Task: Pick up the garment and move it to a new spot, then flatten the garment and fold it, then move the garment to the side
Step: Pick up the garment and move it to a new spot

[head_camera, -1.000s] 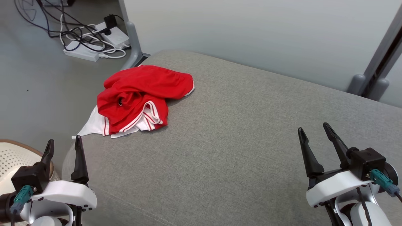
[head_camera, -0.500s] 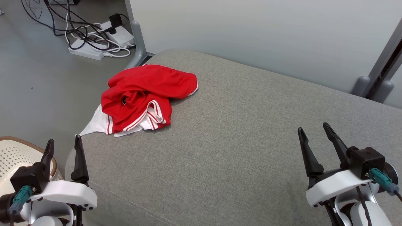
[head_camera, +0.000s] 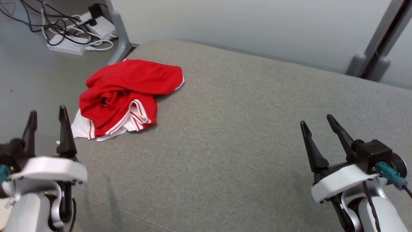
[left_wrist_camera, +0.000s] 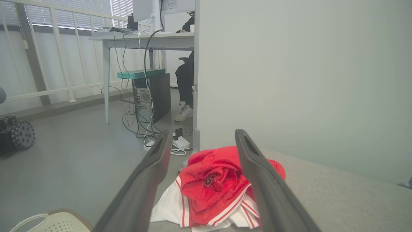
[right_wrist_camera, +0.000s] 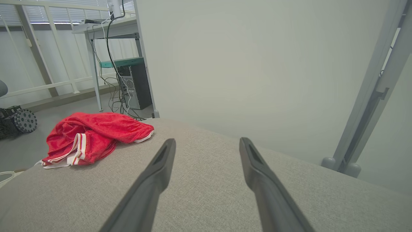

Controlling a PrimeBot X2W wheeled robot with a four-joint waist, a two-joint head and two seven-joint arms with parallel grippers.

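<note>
At left edge of cushion (head_camera: 244, 129), crumpled garment (head_camera: 122, 93)

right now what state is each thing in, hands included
garment: crumpled in a heap, unfolded, near the cushion's left edge
left hand: open, empty, short of the garment
right hand: open, empty, over bare cushion
power strip: on the floor, cables running into it

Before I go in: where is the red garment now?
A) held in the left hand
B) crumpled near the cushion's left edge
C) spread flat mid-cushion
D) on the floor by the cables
B: the garment lies bunched at the left edge of the cushion; left hand and right hand are open, clear of it.
</note>
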